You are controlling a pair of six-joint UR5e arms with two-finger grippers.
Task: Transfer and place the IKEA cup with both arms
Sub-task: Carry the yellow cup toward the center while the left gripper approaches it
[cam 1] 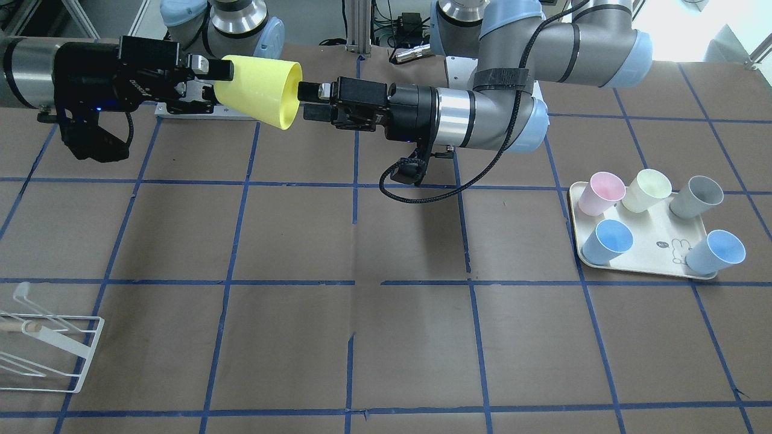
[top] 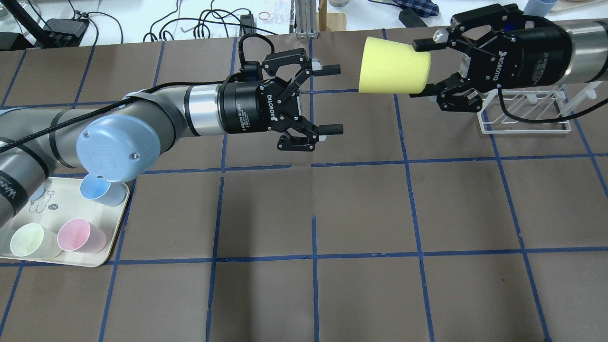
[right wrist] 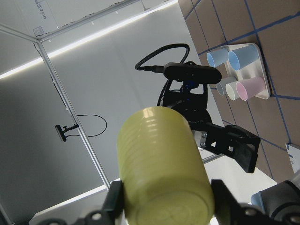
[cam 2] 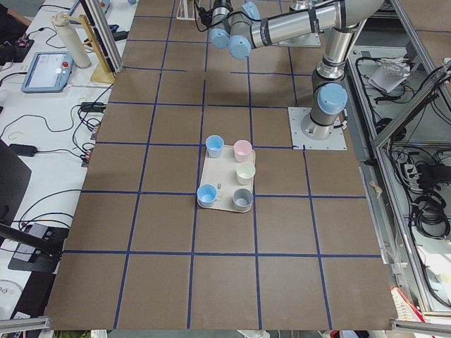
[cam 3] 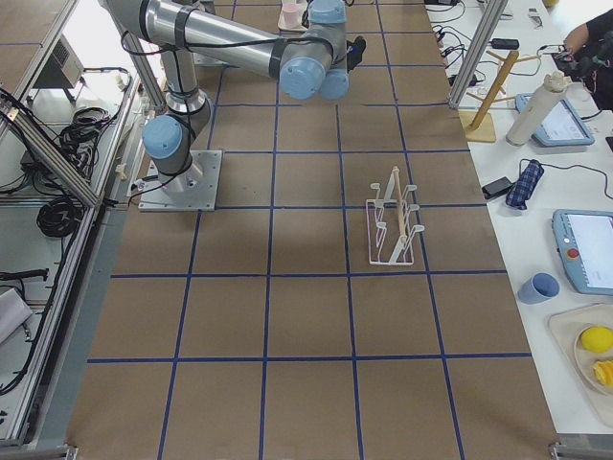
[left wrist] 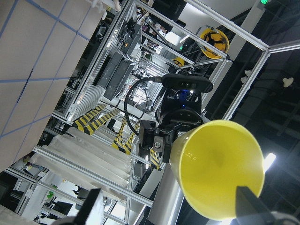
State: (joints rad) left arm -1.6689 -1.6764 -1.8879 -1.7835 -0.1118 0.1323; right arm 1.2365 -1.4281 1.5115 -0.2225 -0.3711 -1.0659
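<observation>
The yellow IKEA cup (cam 1: 259,90) lies on its side in the air above the table, its mouth facing my left gripper. My right gripper (top: 422,69) is shut on the cup's base end (top: 393,72), one finger on each side. My left gripper (top: 334,99) is open and empty, level with the cup's mouth and a short gap away from it. In the left wrist view the cup's open mouth (left wrist: 220,168) shows between my left fingers (left wrist: 248,206). In the right wrist view the cup (right wrist: 161,173) fills the space between my right fingers (right wrist: 225,201).
A cream tray (cam 1: 651,223) with several pastel cups sits on the robot's left side, also in the overhead view (top: 111,232). A white wire rack (top: 522,114) stands on the table under the right gripper, also at the front-facing view's lower left (cam 1: 48,349).
</observation>
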